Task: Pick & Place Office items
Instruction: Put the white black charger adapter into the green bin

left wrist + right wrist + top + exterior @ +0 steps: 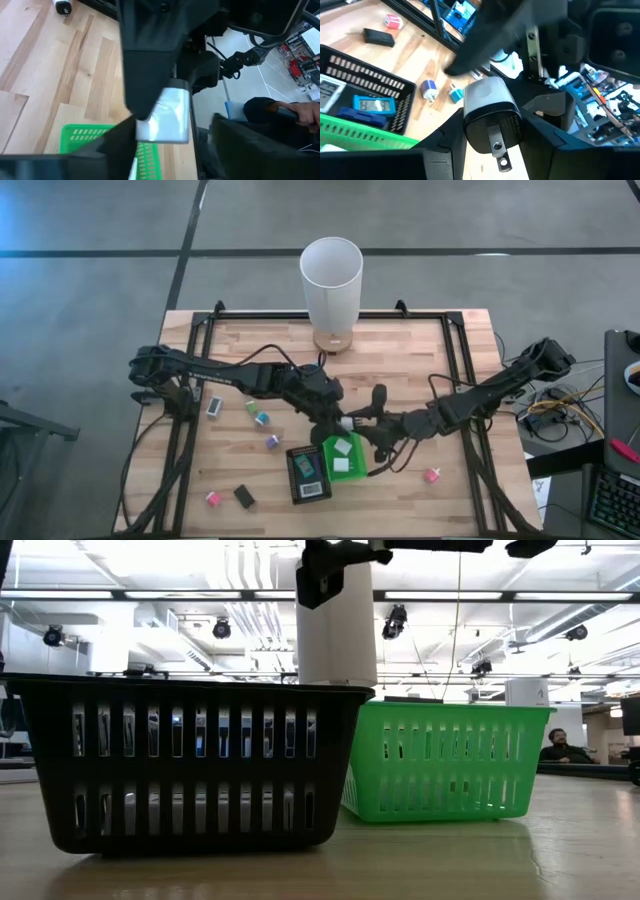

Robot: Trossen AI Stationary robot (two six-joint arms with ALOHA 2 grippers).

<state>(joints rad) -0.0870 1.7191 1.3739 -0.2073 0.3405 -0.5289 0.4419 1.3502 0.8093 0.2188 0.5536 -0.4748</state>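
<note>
- White plug adapter (490,120) hangs above the green tray (345,457), between both grippers.
- Right gripper (492,145) clamps it.
- Left gripper (162,122) flanks it; its grip is unclear.
- Other office items (262,418) lie on the table (400,360).

Under me, a light wooden tabletop (400,360) of plank strips, edged by a black metal frame (455,350). Around it, grey concrete floor (100,300) crossed by dark lines. Off to my right, a tangle of cables (560,415) beside another desk's edge. Looking level across the table: a large open hall, white ceiling with long strip lights (200,595), hanging fixtures, exposed ducting. Far back, a seated person (562,748) at a bench.
</note>
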